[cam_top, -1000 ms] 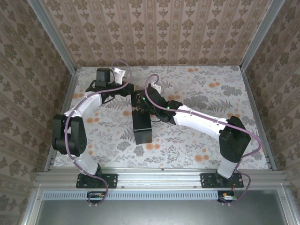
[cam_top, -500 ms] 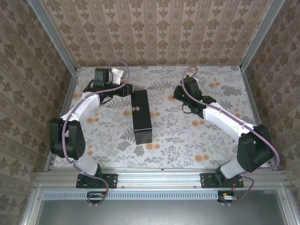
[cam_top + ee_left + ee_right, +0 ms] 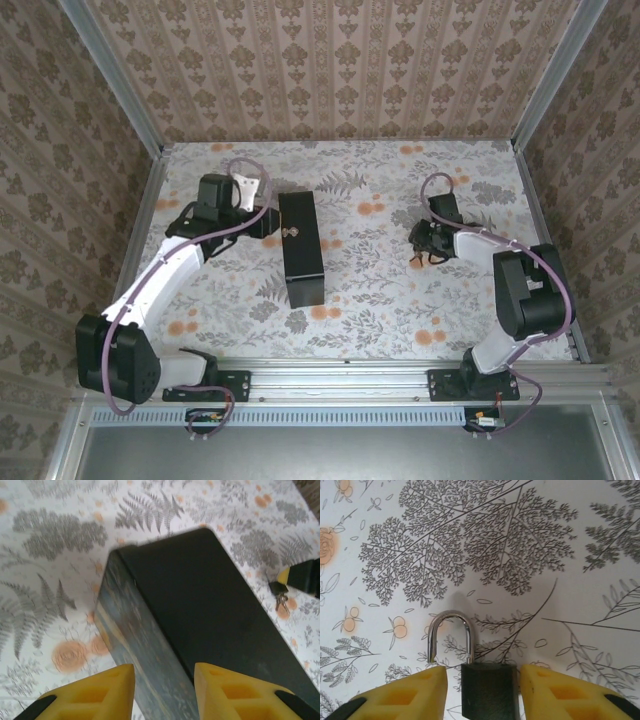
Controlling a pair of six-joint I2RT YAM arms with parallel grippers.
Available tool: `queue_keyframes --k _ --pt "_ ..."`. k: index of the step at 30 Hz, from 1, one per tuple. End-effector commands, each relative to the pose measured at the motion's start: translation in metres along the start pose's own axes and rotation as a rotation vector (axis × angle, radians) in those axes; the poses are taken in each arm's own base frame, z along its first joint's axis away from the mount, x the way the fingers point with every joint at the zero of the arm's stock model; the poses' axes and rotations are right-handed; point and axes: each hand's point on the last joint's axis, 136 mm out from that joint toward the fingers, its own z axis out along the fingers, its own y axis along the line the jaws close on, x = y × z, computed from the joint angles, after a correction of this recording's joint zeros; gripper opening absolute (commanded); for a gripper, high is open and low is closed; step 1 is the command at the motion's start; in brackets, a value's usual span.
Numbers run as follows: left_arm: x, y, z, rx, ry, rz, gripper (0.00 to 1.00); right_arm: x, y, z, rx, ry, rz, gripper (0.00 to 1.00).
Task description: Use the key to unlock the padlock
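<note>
Apparently unlocked — right gripper (image 3: 482,674) spread around padlock (image 3: 487,690), left gripper (image 3: 163,671) spread, empty; next, lift clear without reclosing shackle (image 3: 449,616).

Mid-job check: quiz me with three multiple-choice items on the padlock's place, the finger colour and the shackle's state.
1. The padlock sits: A on the box; B between the right fingers; C against the wall.
2. Those fingers are: A yellow; B red; C white.
3. The shackle is: A shut; B missing; C open, one leg free.
B, a yellow tip flanks each side; A, plain in the right wrist view; C, its left leg ends beside the body.
</note>
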Motion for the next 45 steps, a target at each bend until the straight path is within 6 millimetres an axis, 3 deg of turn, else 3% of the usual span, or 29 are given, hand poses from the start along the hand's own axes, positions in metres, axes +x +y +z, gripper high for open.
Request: queue_keyframes --k 1,4,6,8,11,20,27,36,42,45 --pt "0.017 0.001 -0.001 -0.027 0.038 -0.053 0.37 -0.019 0.001 -0.023 -0.024 -0.025 0.0 0.45" --pt "0.024 0.0 0.002 -0.015 0.062 -0.095 0.37 -0.035 0.026 -0.055 -0.096 -0.089 -0.071 0.46" --pt "0.026 -0.006 0.005 0.029 0.073 -0.119 0.37 -0.033 0.062 -0.071 -0.219 -0.105 -0.131 0.36" --pt "0.027 -0.014 0.008 0.078 0.081 -0.148 0.36 -0.014 0.108 -0.075 -0.418 -0.055 -0.163 0.23" --pt "0.027 -0.025 0.008 0.127 0.092 -0.169 0.36 0.031 0.166 -0.074 -0.643 0.08 -0.192 0.11" --pt "0.04 -0.041 0.007 0.18 0.118 -0.218 0.35 0.107 0.26 -0.087 -0.88 0.25 -0.247 0.04" --pt "0.042 -0.039 0.011 0.164 0.105 -0.234 0.34 0.141 0.286 -0.084 -0.882 0.308 -0.263 0.04" --pt "0.012 -0.043 0.001 0.136 0.066 -0.146 0.34 0.164 0.332 -0.063 -0.898 0.346 -0.242 0.04" --pt "0.004 -0.044 0.024 0.174 0.076 -0.172 0.33 0.165 0.331 -0.05 -0.856 0.347 -0.261 0.04" --pt "0.004 -0.042 0.035 0.164 0.093 -0.171 0.32 0.157 0.31 -0.041 -0.775 0.326 -0.28 0.06"
